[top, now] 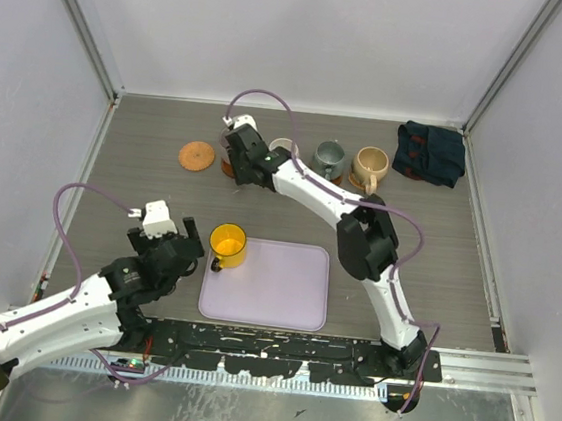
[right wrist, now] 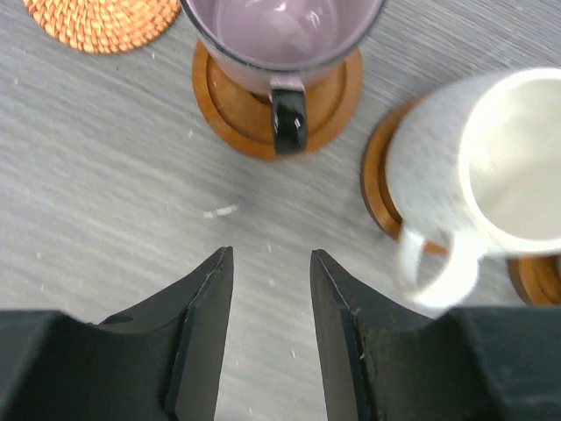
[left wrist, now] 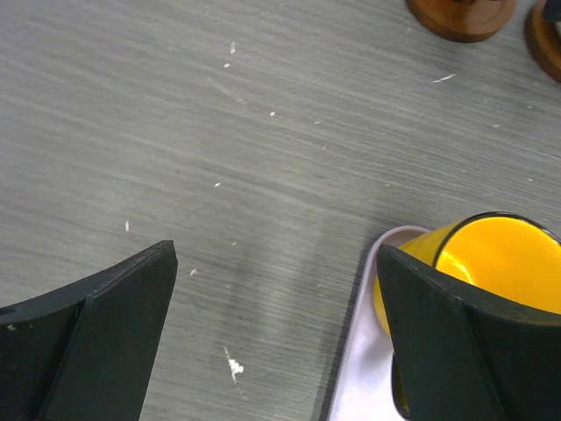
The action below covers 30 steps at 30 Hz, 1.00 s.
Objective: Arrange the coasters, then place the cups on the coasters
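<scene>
— Starting with the overhead view: where do things stand?
— Yellow cup (top: 227, 244) stands on the left edge of the lavender tray (top: 283, 291), not on any coaster. Back row, from the left: a bare woven coaster (top: 196, 155), the right arm's head, then the grey-green cup (top: 329, 158) and the beige cup (top: 370, 166). Dark cloth (top: 430, 153) lies in the far right corner.
— Left wrist view?
— Left gripper (left wrist: 276, 263): jaws spread wide, only table between them. The yellow cup is partly hidden by one finger, outside the gap.
— Right wrist view?
— Right gripper (right wrist: 272, 259): jaws parted, grasping nothing. Just ahead, the purple glass cup (right wrist: 280, 35) sits on a brown coaster (right wrist: 228, 114), handle towards the jaws. Beside it, the white cup (right wrist: 500, 167) stands on a second brown coaster (right wrist: 375, 175).
</scene>
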Motion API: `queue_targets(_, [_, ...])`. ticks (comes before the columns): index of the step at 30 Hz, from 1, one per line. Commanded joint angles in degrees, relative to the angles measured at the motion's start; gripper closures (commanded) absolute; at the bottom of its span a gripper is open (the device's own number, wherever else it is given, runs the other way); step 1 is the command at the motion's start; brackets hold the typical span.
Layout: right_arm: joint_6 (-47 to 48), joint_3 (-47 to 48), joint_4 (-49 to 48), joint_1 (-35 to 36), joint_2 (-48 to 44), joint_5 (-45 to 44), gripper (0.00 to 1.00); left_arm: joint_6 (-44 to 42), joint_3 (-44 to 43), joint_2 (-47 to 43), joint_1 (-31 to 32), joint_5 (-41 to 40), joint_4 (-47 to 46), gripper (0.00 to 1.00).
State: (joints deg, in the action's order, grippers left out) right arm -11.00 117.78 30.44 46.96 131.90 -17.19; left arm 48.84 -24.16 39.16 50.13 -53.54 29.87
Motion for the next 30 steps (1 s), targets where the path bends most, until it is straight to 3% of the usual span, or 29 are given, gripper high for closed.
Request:
queue_targets(1, [0.39,-8.69,-6.25,0.93,-15.09,-4.45,0.54,-8.50,-0.47,1.41,-0.34,0.64,-15.00,0.02])
queue_targets(6, [0.08,-21.30,-9.64,0.85,-26.47,-8.43,0.53,-15.16,-5.85,11.62,-0.71,1.53,-24.11,0.02])
queue_targets(16, [-0.40,-44.05,-17.71,-0.15,-44.60,-19.11,0.55,-16.65,-22.75,34.12,-4.48,3.54,-28.60,0.02])
queue_targets(21, [-2.29,-52.84,-20.63,-2.19,-51.80,-21.56,0.73,-14.86,-30.44,42.84,-7.22,5.45,-29.08,0.00])
queue_targets(23, [-2.80,-55.34,-21.42,-2.73,-54.03,-21.55,0.78,-12.91,-34.32,46.90,-8.18,5.46,-26.70,0.04])
queue_targets(28, [-3.64,-57.99,-20.94,-3.66,-56.74,-19.03,0.77,-9.47,-42.85,54.66,-9.58,4.76,-22.32,0.11])
queue_targets(30, [-4.16,-58.65,-20.35,-3.71,-57.29,-18.41,0.76,-8.08,-46.04,57.35,-10.17,4.97,-20.65,0.21])
